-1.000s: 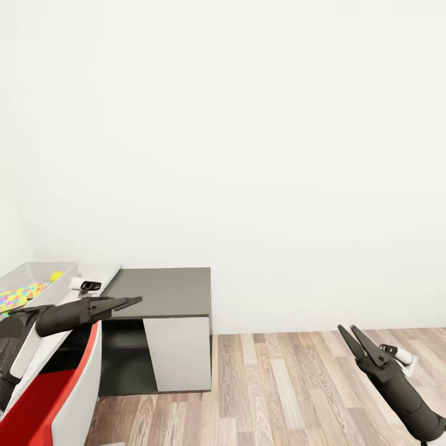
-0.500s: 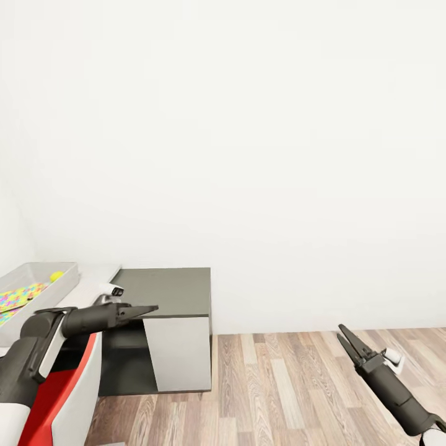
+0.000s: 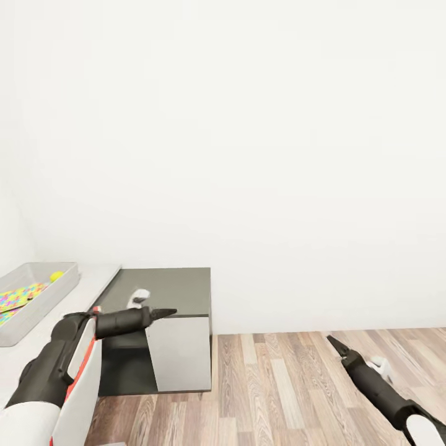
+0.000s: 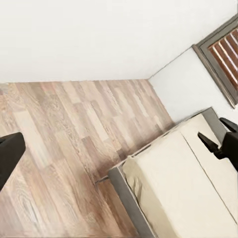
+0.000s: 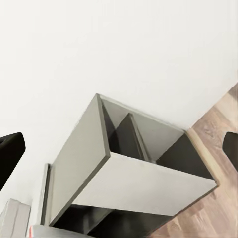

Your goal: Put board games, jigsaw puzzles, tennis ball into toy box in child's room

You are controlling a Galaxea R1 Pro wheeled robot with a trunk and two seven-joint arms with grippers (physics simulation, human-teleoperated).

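White wall, wood-plank floor, grey-framed window.

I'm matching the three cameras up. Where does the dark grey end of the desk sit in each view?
Head view: the dark grey desk section sits lower left, against the white wall.
Right wrist view: the same section spans the centre and lower part, seen tilted, with its pale door front facing the camera.
Left wrist view: this camera faces the bed instead.
Shared landmark: the wood-plank floor, which borders the desk and the bed.
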